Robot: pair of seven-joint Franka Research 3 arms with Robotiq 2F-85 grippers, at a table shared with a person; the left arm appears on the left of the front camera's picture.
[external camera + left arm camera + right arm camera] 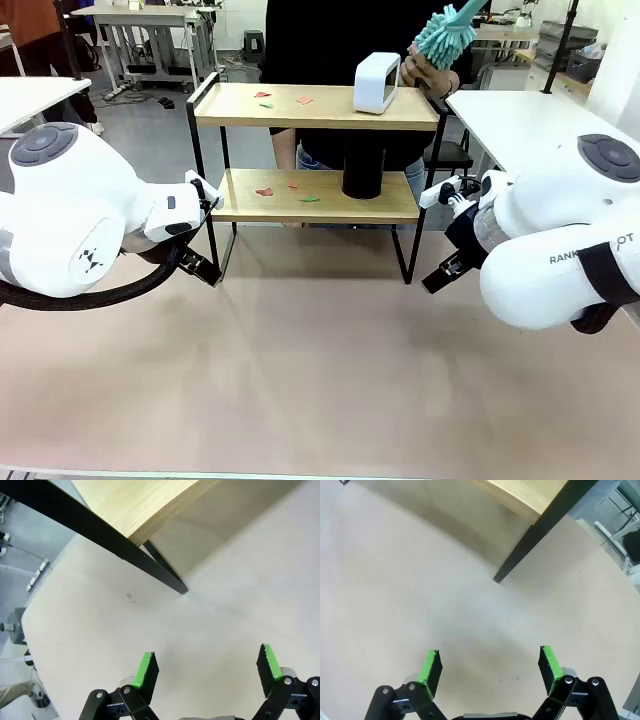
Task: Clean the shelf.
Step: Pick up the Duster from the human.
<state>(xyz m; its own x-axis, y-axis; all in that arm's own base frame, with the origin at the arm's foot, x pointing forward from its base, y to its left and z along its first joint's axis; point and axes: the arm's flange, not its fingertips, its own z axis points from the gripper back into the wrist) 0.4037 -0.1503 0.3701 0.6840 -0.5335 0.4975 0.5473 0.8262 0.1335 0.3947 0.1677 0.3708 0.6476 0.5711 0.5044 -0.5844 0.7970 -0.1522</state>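
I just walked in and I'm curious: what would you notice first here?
First, the fluffy teal duster that a person's hand holds up beyond the right end of the shelf. Then the red and green scraps scattered on both boards, and the big white left arm and right arm at the sides.

Brightness: it was bright and even across all three views, with soft light falling from overhead.
Shadows: a faint, soft-edged shadow lay under the shelf [320,112] near the far edge of the tabletop [320,380]; the wrist views caught it as a broad dim band.
Focus: the front view was crisp, the far room a touch softer.
Distortion: the wrist views bowed the shelf's straight board and leg toward the picture edges.
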